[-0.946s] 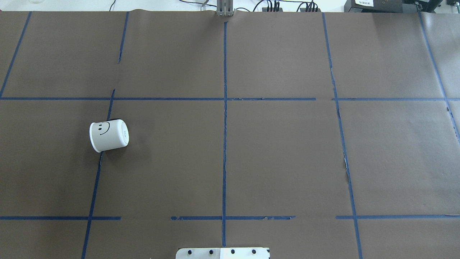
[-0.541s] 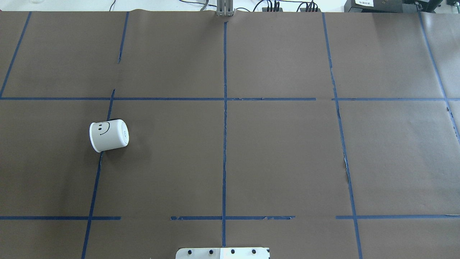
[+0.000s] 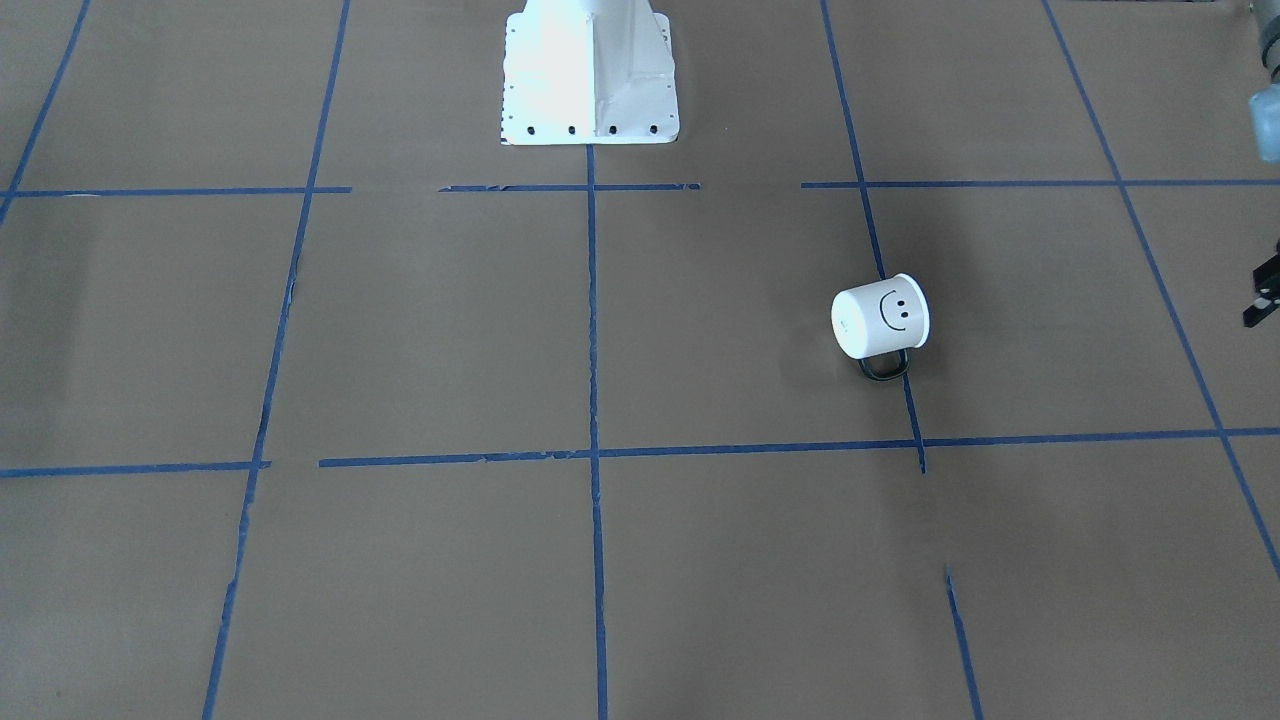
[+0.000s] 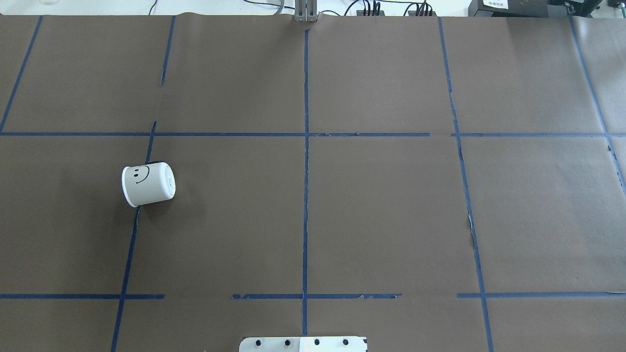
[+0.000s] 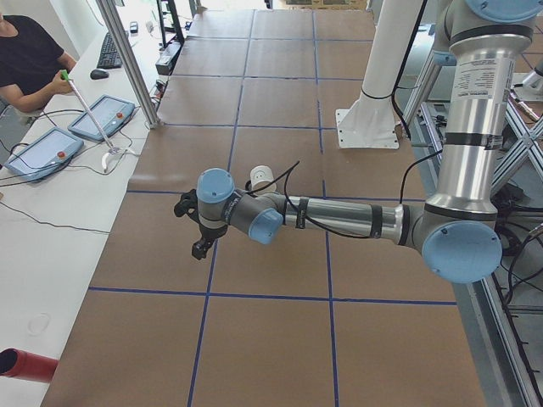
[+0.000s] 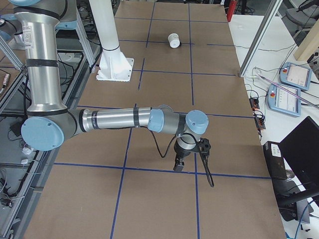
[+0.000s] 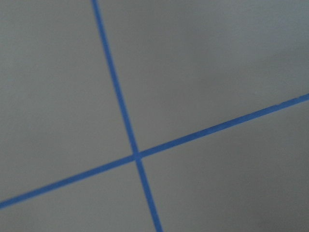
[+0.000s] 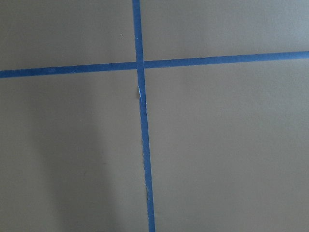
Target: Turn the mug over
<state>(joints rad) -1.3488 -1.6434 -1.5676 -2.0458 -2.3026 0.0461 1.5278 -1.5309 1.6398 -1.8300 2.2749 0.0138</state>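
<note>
The mug point(image 4: 148, 185) is seen lying on its side on the surface point(image 4: 381, 205), in the robot's left half. Its base is turned toward the centre line, its mouth outward, and its handle away from the robot. The left hand point(image 5: 198, 249) is held out beyond the mouth end and is judged the nearer. The right hand point(image 6: 177, 167) is well apart. Both hands are open.

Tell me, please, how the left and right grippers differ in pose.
The left gripper hangs at the mug's end of the table, the right gripper at the opposite end. The left's wrist view shows its tape cross skewed, the right's nearly square. Both hover, touching nothing.
</note>
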